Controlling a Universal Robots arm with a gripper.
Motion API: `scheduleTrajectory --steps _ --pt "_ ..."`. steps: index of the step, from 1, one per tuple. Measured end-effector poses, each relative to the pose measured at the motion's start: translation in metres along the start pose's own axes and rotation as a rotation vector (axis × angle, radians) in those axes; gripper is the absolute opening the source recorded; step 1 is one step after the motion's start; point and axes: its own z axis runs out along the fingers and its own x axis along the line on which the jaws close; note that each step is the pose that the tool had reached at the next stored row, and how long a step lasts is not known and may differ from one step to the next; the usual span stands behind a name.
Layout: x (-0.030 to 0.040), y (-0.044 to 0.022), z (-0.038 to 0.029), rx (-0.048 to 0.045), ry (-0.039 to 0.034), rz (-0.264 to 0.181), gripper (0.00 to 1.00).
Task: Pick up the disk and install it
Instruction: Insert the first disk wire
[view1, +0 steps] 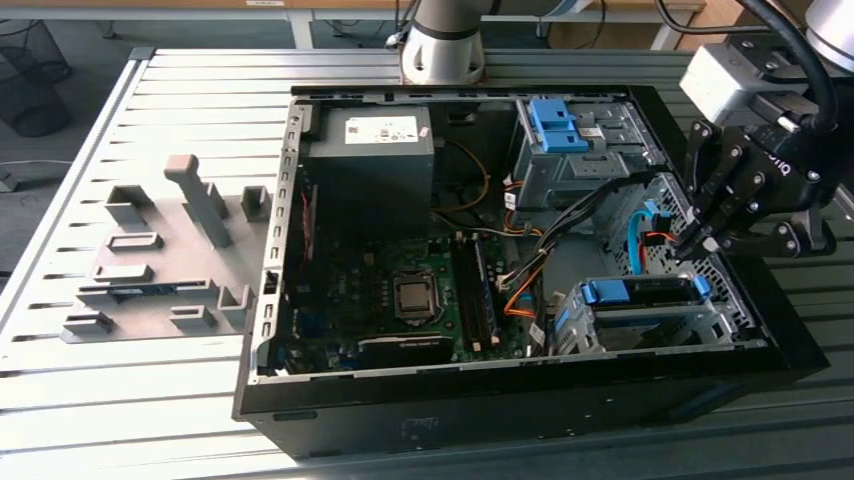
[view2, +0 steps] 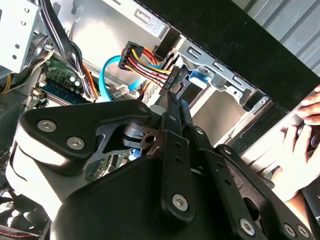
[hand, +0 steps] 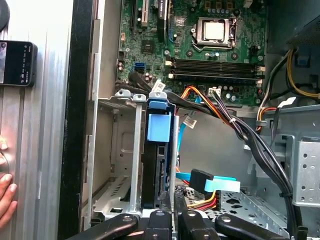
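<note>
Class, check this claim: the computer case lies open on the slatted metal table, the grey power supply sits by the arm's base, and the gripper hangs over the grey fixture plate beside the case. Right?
Not quite. In the exterior view the gripper hangs inside the open computer case, above the drive cage with the blue-framed disk, not over the grey fixture plate. The slatted table and power supply are as stated.

Slatted metal table (view1: 174, 90) carries open computer case (view1: 534, 400) and grey fixture plate (view1: 160, 260) beside it.

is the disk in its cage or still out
In. The disk stands on edge in the metal cage, its blue tab at the slot's mouth; the pincer hovers above.
</note>
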Motion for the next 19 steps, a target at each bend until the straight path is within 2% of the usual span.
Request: scheduleTrajectory --steps 6,8,9,10,19 --pt "0.0 0.0 0.0 0.0 0.0 0.0 0.17" --pt "0.0 0.0 0.0 0.0 0.0 0.0 0.24" --pt "0.0 0.0 0.0 0.0 0.0 0.0 0.24" --pt "0.0 0.0 0.0 0.0001 0.0 0.0 0.31" --pt "0.0 0.0 0.0 0.0 0.0 -0.001 0.31"
